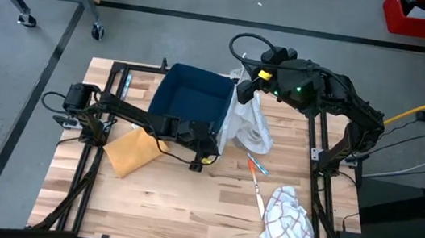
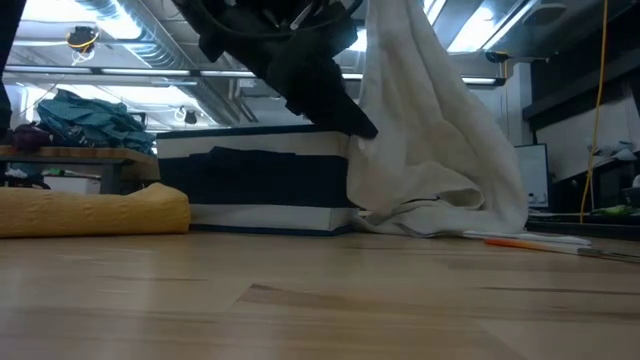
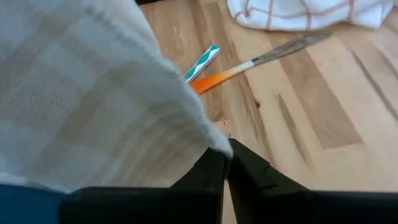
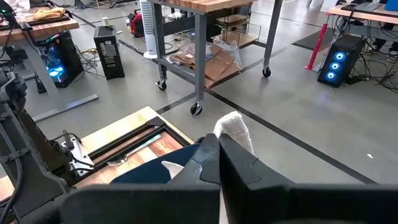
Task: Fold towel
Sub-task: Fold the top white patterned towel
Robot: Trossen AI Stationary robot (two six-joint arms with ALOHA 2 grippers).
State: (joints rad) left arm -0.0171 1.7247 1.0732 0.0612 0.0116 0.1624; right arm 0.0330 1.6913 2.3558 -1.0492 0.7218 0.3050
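A white towel (image 1: 249, 119) hangs from my right gripper (image 1: 246, 81), which is shut on its top, high over the blue bin's (image 1: 190, 100) right wall. The towel's lower folds (image 2: 430, 222) lie on the table beside the bin. My left gripper (image 1: 214, 145) is low at the bin's near right corner, shut on the towel's side edge. In the low view the towel (image 2: 430, 120) drapes down in a wide cone, with the left gripper (image 2: 352, 122) at its left edge. My left gripper pinches a hanging edge of the towel (image 3: 214, 144) between its two shut fingertips, slanting down from the table's left. The cloth spreads out above the fingers; one layer or several, I cannot tell. My right gripper pinches the towel's top between its shut fingers, and a bunched tuft (image 4: 234, 129) sticks out past the tips. The towel hangs below it with its lower end on the table.
A folded yellow cloth (image 1: 131, 151) lies to the left of the left gripper. An orange-handled tool (image 1: 256, 177) and a small teal-striped piece (image 3: 203, 60) lie right of the towel. A crumpled white towel with red checks (image 1: 288, 230) sits at the near right.
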